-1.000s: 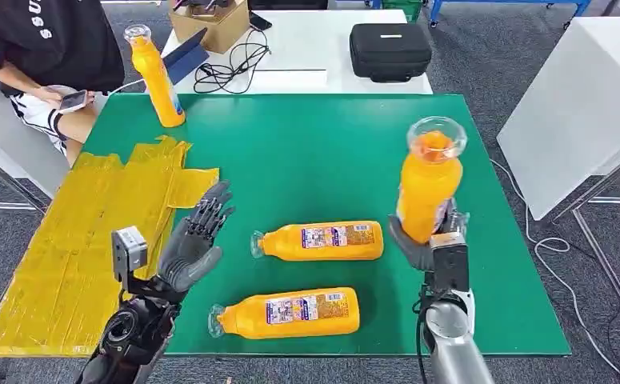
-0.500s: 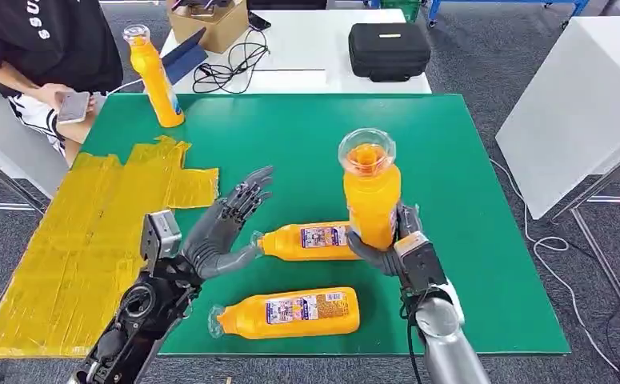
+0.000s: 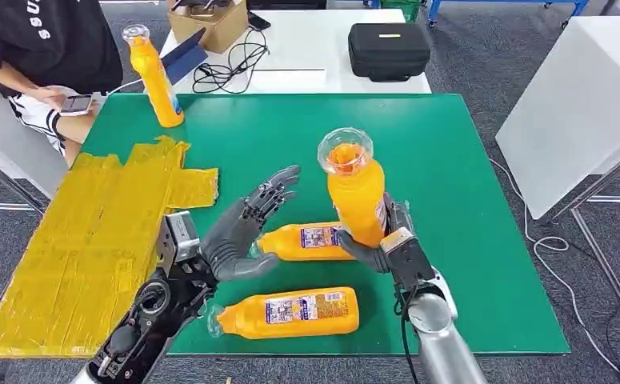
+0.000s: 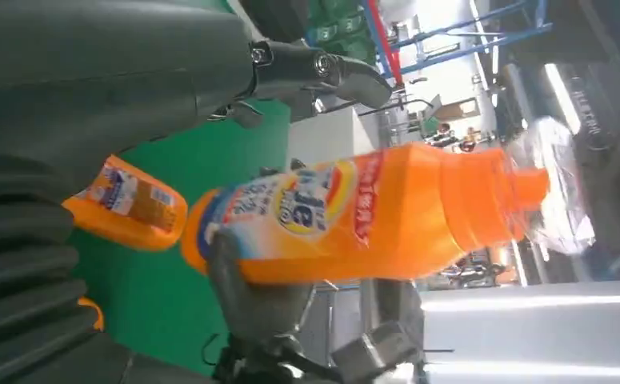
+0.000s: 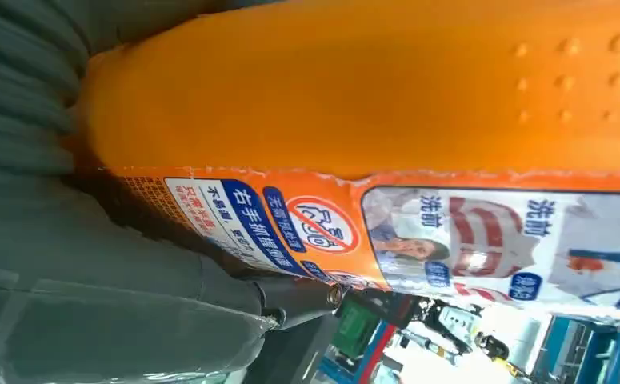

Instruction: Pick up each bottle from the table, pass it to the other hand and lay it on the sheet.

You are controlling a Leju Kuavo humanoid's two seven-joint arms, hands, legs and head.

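Note:
My right hand [image 3: 377, 244] grips an orange bottle [image 3: 354, 196] upright by its lower body, above the middle of the green table [image 3: 290, 144]. The same bottle [image 4: 362, 216] shows close in the left wrist view, and its label [image 5: 418, 232] in the right wrist view. My left hand [image 3: 242, 228] is open, fingers spread toward the held bottle, a short gap away. Two more orange bottles lie on the table: one [image 3: 310, 242] between my hands, one [image 3: 286, 314] near the front edge. Another orange bottle [image 3: 154, 76] stands at the far left corner. The yellow sheet [image 3: 90, 232] lies on the left.
A person [image 3: 46, 48] sits at the far left holding a phone [image 3: 76, 102]. Behind the green table a white table carries a black case [image 3: 389, 50], a cardboard box [image 3: 210, 20] and cables. A white panel [image 3: 578, 104] stands to the right.
My right hand has carried the upright bottle leftward toward the table's middle. My left hand has risen and reached right, closing the gap to the bottle.

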